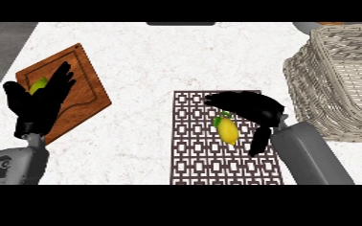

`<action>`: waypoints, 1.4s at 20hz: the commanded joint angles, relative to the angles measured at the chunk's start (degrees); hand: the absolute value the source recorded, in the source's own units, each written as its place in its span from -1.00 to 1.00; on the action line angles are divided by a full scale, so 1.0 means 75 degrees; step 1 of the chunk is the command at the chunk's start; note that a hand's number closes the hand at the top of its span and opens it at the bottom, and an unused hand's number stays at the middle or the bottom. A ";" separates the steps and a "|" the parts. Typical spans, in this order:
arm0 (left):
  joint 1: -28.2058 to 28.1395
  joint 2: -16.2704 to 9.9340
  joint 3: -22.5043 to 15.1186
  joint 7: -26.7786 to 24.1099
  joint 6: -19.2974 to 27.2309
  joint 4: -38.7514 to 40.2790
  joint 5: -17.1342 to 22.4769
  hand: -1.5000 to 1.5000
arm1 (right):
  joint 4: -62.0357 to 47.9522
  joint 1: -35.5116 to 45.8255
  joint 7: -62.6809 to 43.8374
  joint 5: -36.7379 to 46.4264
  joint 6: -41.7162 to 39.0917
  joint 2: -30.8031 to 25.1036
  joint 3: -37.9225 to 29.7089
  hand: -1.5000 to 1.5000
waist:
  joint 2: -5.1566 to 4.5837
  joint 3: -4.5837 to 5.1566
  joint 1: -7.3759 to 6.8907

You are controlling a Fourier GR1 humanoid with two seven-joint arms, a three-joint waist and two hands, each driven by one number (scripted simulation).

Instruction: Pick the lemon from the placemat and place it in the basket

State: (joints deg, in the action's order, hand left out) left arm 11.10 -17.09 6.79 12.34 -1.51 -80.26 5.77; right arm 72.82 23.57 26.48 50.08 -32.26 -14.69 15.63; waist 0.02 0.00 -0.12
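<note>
the yellow oval lemon with a green leaf (227, 129) lies on the brown lattice-patterned placemat (205, 163) at lower centre of the frame. my right hand (249, 106) arches directly over it, fingers curved, thumb hanging beside the fruit; i cannot tell whether contact is made. the pale woven wicker basket (329, 84) occupies the right edge. my left hand (39, 100) rests released, fingers up, at the left, over the brown wooden cutting board (81, 84).
</note>
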 commanded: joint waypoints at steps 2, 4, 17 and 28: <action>0.0280 0.0098 0.0152 0.0041 -0.0050 0.0301 -0.0073 0.00 | -0.0775 0.0337 0.0345 0.0541 0.0522 0.0065 -0.0176 -1.00 | -0.0010 0.0000 -0.0006; 0.0039 -0.0063 0.0225 0.0117 -0.0230 -0.0029 -0.0057 0.00 | 0.0076 -0.0445 0.0269 0.0577 0.0447 -0.0134 -0.0091 -1.00 | 0.0002 0.0000 0.0018; 0.0141 0.0015 0.0351 0.0491 -0.0341 -0.0363 -0.0145 0.00 | -0.0931 0.0025 0.0458 0.1982 0.1270 0.0627 0.0515 1.00 | -0.0001 -0.0001 -0.0011; -0.0529 0.0088 0.0637 -0.0035 -0.0253 -0.0046 -0.0203 0.00 | 0.1047 -0.3153 -0.0459 0.2163 0.2040 0.0538 0.0503 1.00 | 0.0167 0.0017 0.0574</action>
State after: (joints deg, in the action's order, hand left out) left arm 10.15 -15.49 9.92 13.44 -2.94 -80.85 3.66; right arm 74.88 13.32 27.17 66.95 -19.28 -11.00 19.14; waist 1.24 0.67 1.67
